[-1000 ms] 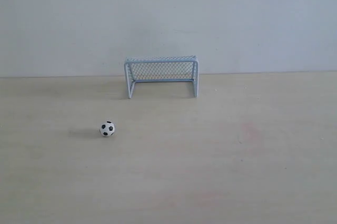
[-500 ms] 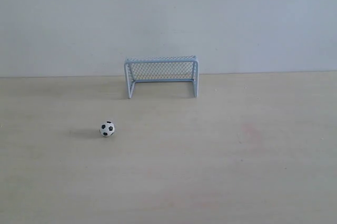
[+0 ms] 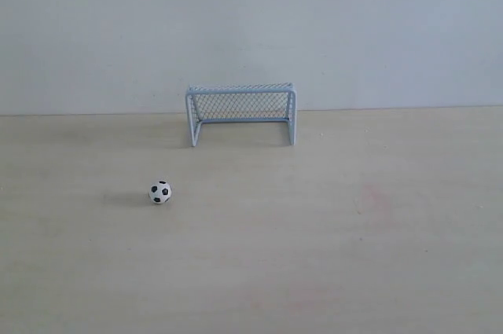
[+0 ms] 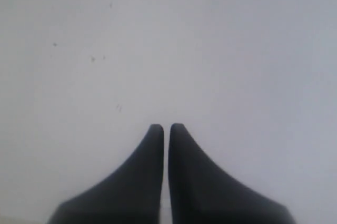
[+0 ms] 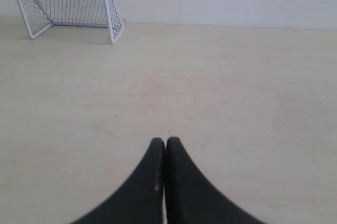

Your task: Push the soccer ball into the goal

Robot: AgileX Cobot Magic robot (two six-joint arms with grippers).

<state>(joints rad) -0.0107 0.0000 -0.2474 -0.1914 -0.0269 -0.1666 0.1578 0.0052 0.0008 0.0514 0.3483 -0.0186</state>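
Observation:
The soccer ball [image 3: 159, 192], tiny and white with black patches, rests on the pale wooden table in the exterior view, in front of and to the left of the goal [image 3: 241, 112]. The goal is a light blue-grey frame with mesh, standing against the back wall; it also shows in the right wrist view as the goal [image 5: 69, 11]. Neither gripper appears in the exterior view. My left gripper [image 4: 166, 127] is shut, empty, facing a plain grey wall. My right gripper [image 5: 165, 141] is shut and empty above the table, far from the goal. The ball is out of both wrist views.
The table [image 3: 354, 232] is pale wood and meets a grey-white wall [image 3: 354, 27] just behind the goal. A faint reddish stain [image 3: 369, 196] marks the tabletop to the right of centre.

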